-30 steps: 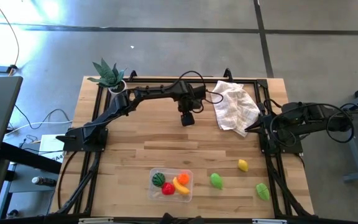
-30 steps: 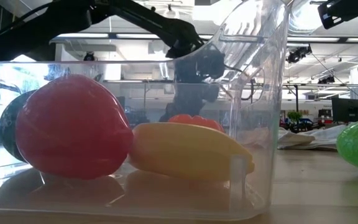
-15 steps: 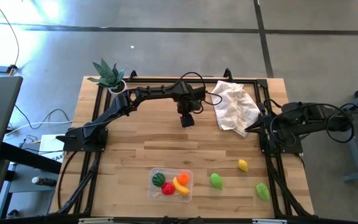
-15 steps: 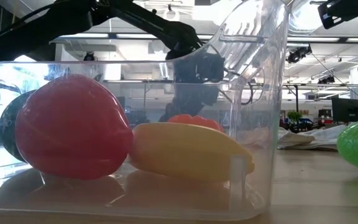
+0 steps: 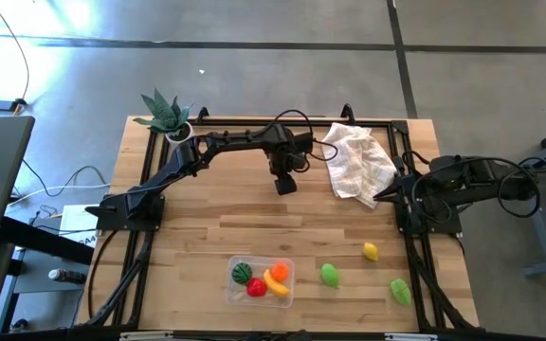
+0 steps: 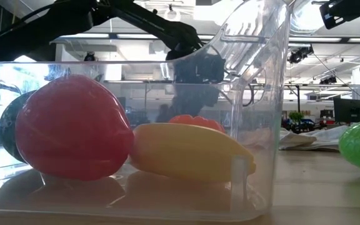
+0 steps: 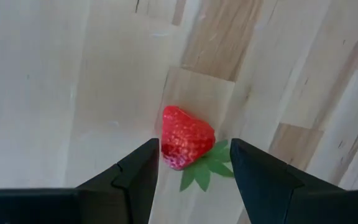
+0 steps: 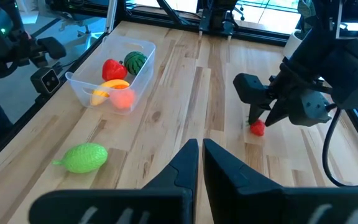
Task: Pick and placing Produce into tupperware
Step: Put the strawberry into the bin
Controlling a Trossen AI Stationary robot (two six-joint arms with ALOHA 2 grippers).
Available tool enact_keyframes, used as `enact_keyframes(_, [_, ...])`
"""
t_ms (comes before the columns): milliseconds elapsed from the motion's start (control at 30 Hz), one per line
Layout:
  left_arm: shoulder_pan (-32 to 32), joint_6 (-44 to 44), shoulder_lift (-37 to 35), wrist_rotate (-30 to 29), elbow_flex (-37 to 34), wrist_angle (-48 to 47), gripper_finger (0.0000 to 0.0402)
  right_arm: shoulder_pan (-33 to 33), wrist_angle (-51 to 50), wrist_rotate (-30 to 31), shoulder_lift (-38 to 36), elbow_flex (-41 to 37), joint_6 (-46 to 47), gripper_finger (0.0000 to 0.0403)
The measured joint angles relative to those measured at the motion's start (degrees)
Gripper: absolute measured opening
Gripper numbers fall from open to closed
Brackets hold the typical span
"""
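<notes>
Left gripper (image 7: 191, 168) sits low over a red strawberry (image 7: 185, 138) at the far-centre of the tabletop (image 5: 197, 237), fingers apart, one on each side of the berry, not clamped on it. Bare wood all round the berry; nearest clutter is the white cloth (image 5: 358, 161) just beside it toward the right arm, and the potted plant (image 5: 166, 116) at the far-left corner, well apart.

Right gripper (image 8: 201, 163) is parked by the right edge next to the cloth, fingers together, holding nothing.

Tupperware (image 5: 262, 281) stands at the near edge, centre. Inside: dark green melon-like piece (image 5: 243, 274), red piece (image 5: 256, 287), banana (image 5: 275, 282), orange piece (image 5: 280, 271). It looks crowded, little bare floor left.

Loose on the tabletop right of it: green piece (image 5: 330, 275) near the tupperware, lemon (image 5: 371, 251), another green piece (image 5: 400, 290) by the near-right corner. Wide open wood between the strawberry and the tupperware.
</notes>
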Motion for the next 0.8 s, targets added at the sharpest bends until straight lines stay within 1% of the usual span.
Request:
enact_keyframes(100, [0.0, 0.0, 0.0, 0.2, 0.0, 0.4, 0.0188, 0.0, 0.0, 0.0, 0.0, 0.0, 0.0, 0.0016])
enact_keyframes(233, [0.0, -0.1, 0.0, 2.6, 0.0, 0.4, 0.0188, 0.0, 0.0, 0.0, 0.0, 0.0, 0.0, 0.0016])
enact_keyframes(367, [0.0, -0.1, 0.0, 3.2, 0.0, 0.4, 0.0189, 0.0, 0.0, 0.0, 0.0, 0.0, 0.0, 0.0016])
enact_keyframes(500, [-0.3, -0.1, 0.0, 5.5, 0.0, 0.4, 0.0189, 0.0, 0.0, 0.0, 0.0, 0.0, 0.0, 0.0016])
enact_keyframes(800, [-2.1, 0.5, 0.0, 6.0, 0.0, 0.4, 0.0189, 0.0, 0.0, 0.0, 0.0, 0.0, 0.0, 0.0016])
